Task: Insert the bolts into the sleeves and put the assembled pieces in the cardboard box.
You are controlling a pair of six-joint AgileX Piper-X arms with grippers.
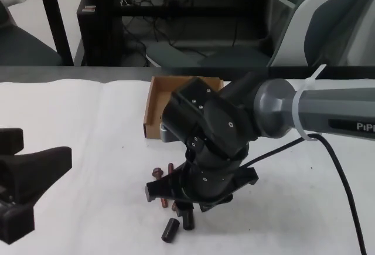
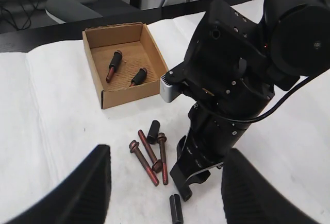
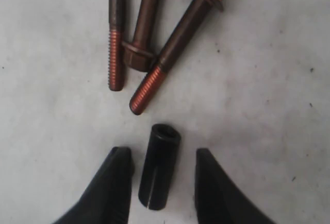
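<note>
The right gripper (image 3: 161, 154) stands low over the white cloth (image 1: 88, 120), its fingers (image 3: 116, 183) spread either side of a black sleeve (image 3: 160, 167) that lies flat between them, seemingly not yet pinched, though the near ends are cut off from sight; three copper bolts (image 3: 147, 23) lie bunched just beyond it, at about eleven o'clock from the gripper in the high view; a second sleeve (image 1: 170, 230) lies at seven o'clock; the cardboard box (image 1: 153, 105) sits at twelve o'clock with two assembled pieces (image 2: 114, 65) inside; the left gripper (image 2: 166, 154) hangs at nine o'clock, fingers wide apart, holding nothing.
</note>
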